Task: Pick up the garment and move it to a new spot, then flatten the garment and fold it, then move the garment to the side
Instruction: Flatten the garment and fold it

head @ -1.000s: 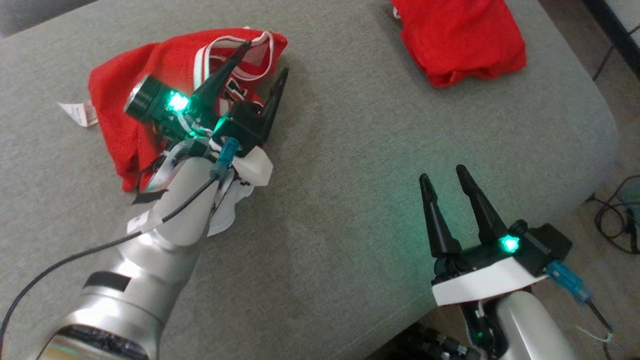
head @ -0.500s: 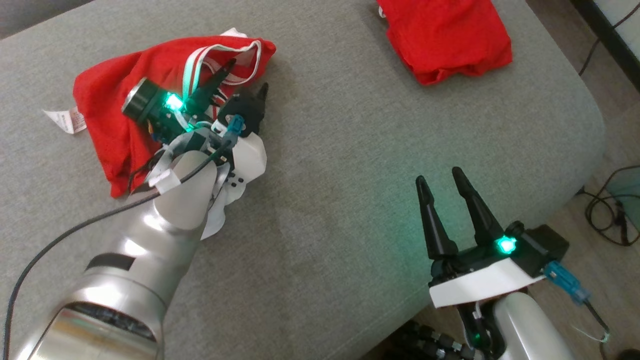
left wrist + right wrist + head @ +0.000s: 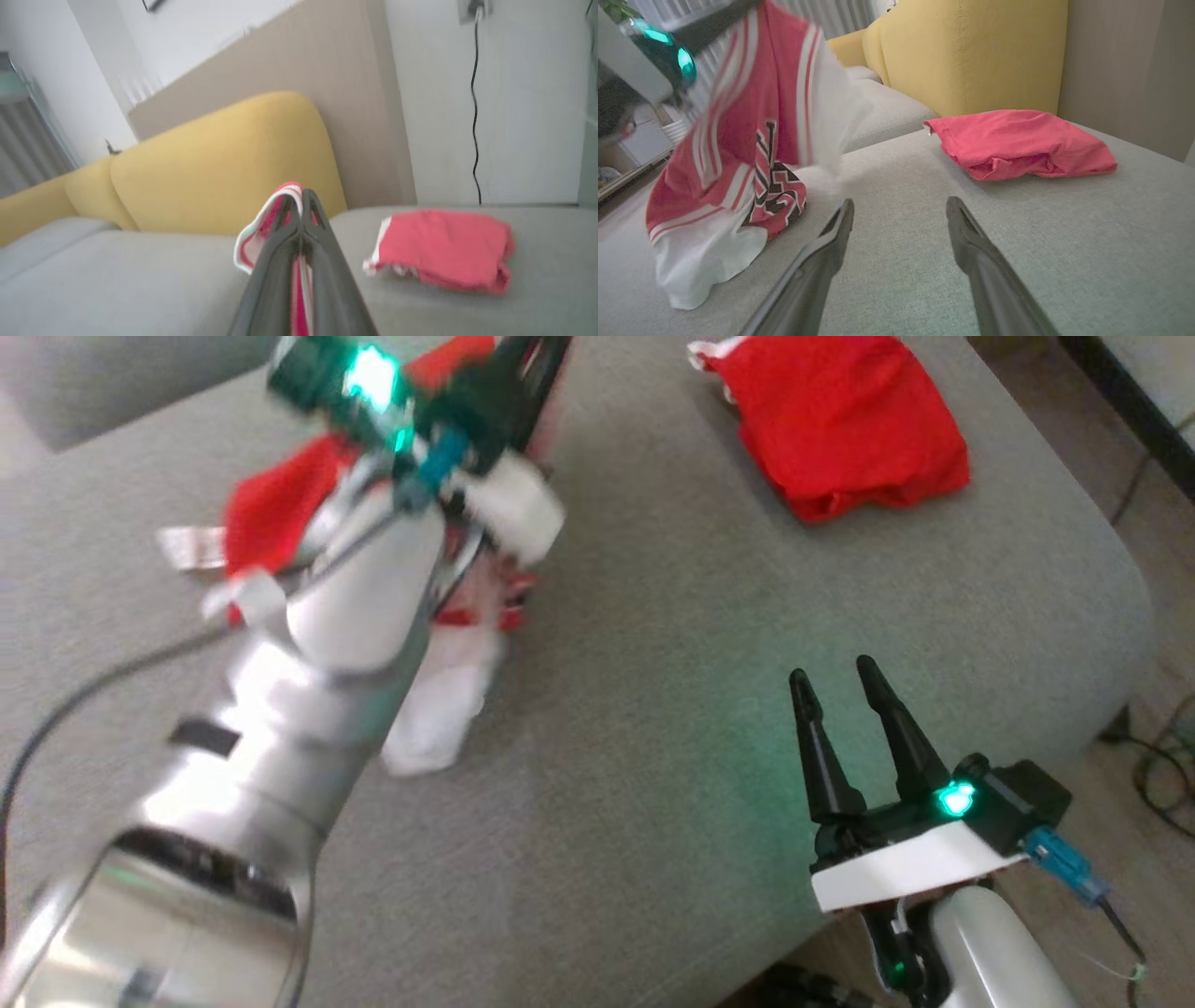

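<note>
While limp in the left tool's (image 3: 302,198) tight pinch, red white-striped jersey (image 3: 738,140); right tool (image 3: 831,672) wide, dark, tapered.

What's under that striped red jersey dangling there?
The grey seat; the jersey, held by the left gripper, rests its white lower part on it, covering that patch.

Jersey (image 3: 738,140) left, folded shirt (image 3: 1017,140) right — cushion (image 3: 1087,242) beneath both

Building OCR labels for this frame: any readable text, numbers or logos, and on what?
No text reads.
chest lettering on the jersey: black and white, crumpled and blurred, unreadable.
white tag by the jersey: print too blurred.
folded red garment: no print showing.
</note>
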Tool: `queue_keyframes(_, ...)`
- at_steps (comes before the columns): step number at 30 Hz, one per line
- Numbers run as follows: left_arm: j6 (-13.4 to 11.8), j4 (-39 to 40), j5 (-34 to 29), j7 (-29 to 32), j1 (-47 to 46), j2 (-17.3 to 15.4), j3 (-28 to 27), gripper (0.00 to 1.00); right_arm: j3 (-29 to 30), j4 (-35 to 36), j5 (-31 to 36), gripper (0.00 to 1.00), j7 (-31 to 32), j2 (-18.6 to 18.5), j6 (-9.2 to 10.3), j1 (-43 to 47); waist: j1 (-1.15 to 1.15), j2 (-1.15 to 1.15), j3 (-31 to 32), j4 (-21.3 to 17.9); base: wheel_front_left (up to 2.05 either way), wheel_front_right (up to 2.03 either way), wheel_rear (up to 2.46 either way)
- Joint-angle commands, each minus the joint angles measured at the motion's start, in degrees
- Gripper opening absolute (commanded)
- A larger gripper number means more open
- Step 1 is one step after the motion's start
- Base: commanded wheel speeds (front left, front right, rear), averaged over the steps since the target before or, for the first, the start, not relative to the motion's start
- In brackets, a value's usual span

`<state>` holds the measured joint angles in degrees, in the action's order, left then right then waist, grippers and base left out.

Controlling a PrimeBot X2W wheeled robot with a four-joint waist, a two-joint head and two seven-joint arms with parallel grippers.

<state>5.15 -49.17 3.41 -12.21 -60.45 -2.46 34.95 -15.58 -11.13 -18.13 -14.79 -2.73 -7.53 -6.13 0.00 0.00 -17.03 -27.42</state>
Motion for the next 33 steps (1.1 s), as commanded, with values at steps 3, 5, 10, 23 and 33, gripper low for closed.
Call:
queue_keyframes(3, 1.07, 7.61, 5.58, -0.05, -9.06, -0.44, 0.21, 0.0, -0.3, 1.27, 0.74, 1.0, -0.21, -0.15, 0.04, 0.93, 0.0, 0.0, 3.95, 3.95, 0.0, 0.0, 0.0)
queue_keyframes(5, 1.41, 10.0, 7.58, 0.21, -12.64, -0.43, 0.32, 0.0, 0.0, 1.14, 1.13, 1.0, -0.21, -0.15, 0.04, 1.31, 0.0, 0.0, 5.41, 5.6, 0.0, 0.0, 0.0)
queue_keyframes(10, 2.06, 13.81, 12.13, 1.05, -18.17, -1.02, -0.91, 0.0, 1.16, 1.33, 1.65, 1.0, -0.21, -0.15, 0.04, 2.1, 0.0, 0.0, 7.9, 10.25, 0.0, 0.0, 0.0)
queue_keyframes(23, 0.55, 20.52, 29.31, 6.61, 20.77, -12.44, -5.81, 0.15, 3.98, 1.56, 4.43, 1.0, -0.21, -0.15, 0.04, 3.44, 0.0, 0.0, 6.57, 20.6, 0.0, 0.0, 0.0)
queue_keyframes(33, -1.63, 23.52, 29.57, 1.79, 31.01, -17.23, -7.57, 1.0, 4.91, 1.46, 6.46, 1.0, -0.21, -0.15, 0.04, 2.63, 0.0, 0.0, 4.14, 23.43, 0.0, 0.0, 0.0)
